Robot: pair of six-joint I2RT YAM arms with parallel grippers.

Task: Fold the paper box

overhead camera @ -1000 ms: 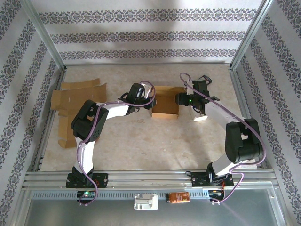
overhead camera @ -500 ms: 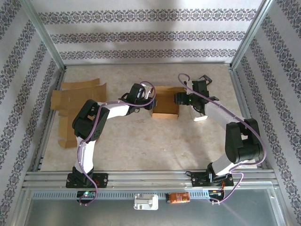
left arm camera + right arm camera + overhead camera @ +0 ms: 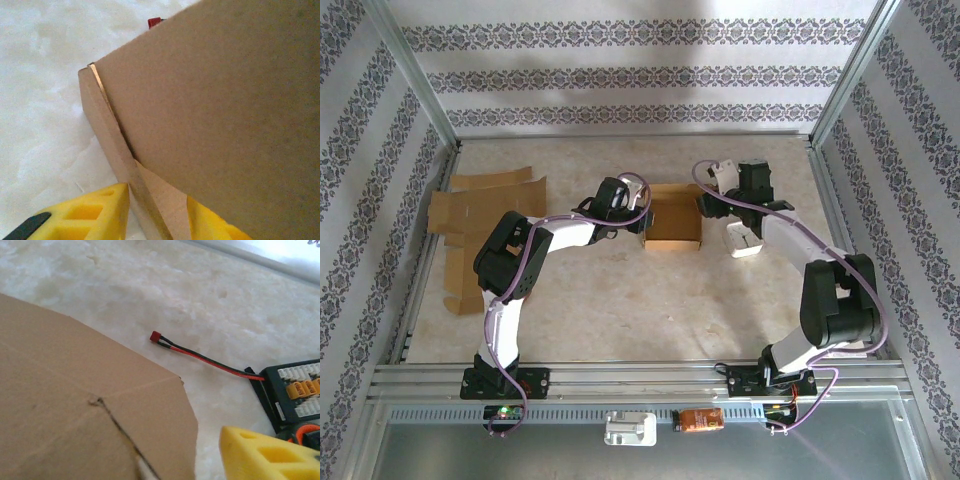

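Your left end effector pinches the left wall of the brown cardboard box mid tabletop, steadying it. The right end effector hovers beside the right flap; it is partly open. Next, likely press that flap inward.

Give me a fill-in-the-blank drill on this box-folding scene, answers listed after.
1. The left arm's fingers are ___ in colour.
2. They sit on either side of a wall of the cardboard ___.
3. At the table's ___ edge lie flat cardboard sheets.
4. The wire beside the box ends in a ___ plug.

Answers: yellow; box; left; red.
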